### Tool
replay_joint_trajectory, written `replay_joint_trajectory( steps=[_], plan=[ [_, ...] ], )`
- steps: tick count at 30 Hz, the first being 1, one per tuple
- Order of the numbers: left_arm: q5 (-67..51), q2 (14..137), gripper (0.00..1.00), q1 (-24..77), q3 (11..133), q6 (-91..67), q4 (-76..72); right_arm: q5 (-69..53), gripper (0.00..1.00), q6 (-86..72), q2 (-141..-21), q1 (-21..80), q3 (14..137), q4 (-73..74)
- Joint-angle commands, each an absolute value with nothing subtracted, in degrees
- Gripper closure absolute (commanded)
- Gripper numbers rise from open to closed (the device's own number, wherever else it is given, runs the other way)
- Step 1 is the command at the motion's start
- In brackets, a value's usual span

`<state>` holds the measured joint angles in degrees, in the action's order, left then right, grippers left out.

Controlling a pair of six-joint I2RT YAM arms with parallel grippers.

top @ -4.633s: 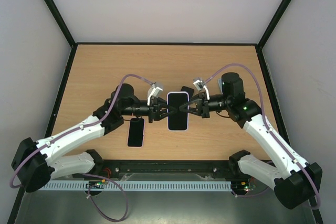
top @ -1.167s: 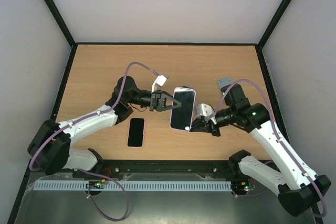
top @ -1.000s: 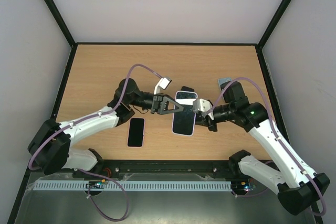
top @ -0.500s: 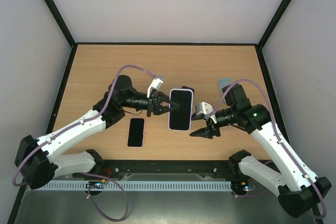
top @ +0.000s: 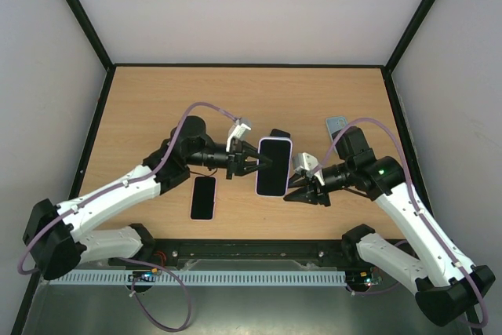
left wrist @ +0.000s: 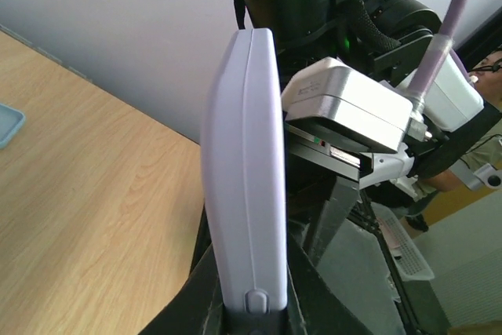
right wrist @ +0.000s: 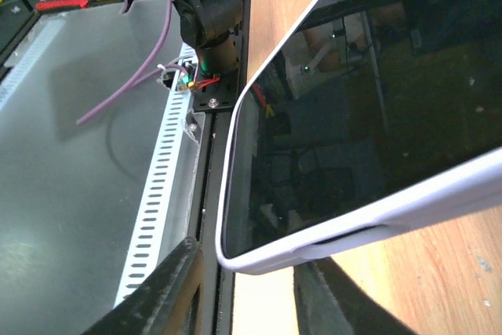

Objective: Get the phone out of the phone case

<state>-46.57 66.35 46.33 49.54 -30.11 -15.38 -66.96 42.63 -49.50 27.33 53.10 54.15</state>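
A phone (top: pixel 273 170) with a dark screen sits in a pale lavender-white phone case (top: pixel 274 141), held above the table's middle. My left gripper (top: pixel 256 164) is shut on the case's left edge. In the left wrist view the case (left wrist: pixel 243 162) stands edge-on, its lower end pinched between my left gripper's (left wrist: pixel 252 315) jaws. My right gripper (top: pixel 291 191) is open at the case's near right corner. In the right wrist view that rounded corner (right wrist: pixel 263 256) lies between the spread fingers (right wrist: pixel 169 292) of my right gripper (right wrist: pixel 245 256), and the phone's screen (right wrist: pixel 361 115) fills the upper right.
A bare black phone (top: pixel 202 198) lies flat on the wooden table (top: pixel 141 115), left of the held one. A small blue-grey case (top: pixel 338 123) lies at the right, and a black object (top: pixel 278 133) lies just behind the held phone. The black front rail (top: pixel 251 253) lies close below.
My right gripper let go of the phone's right edge, swung down to the near right corner, opened wide and then narrowed. The left gripper kept its hold and carried the phone slightly about.
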Motion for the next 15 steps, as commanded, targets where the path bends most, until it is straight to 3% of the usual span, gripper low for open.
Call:
replay_joint_trajectory(
  steps=[1, 6, 15],
  plan=[
    [-48.1, 67.7, 0.98, 46.2, 51.0, -32.2, -19.8, -68.0, 0.72, 44.4, -48.6, 27.2, 52.3, 53.6],
    [-51.2, 69.2, 0.98, 46.1, 50.9, -36.4, -23.7, -66.8, 0.81, 46.8, -48.2, 27.2, 52.2, 53.3],
    [-57.1, 73.0, 0.97, 46.2, 50.4, -48.3, -33.2, -61.8, 0.79, 52.5, -47.6, 27.2, 52.4, 52.0]
  ],
)
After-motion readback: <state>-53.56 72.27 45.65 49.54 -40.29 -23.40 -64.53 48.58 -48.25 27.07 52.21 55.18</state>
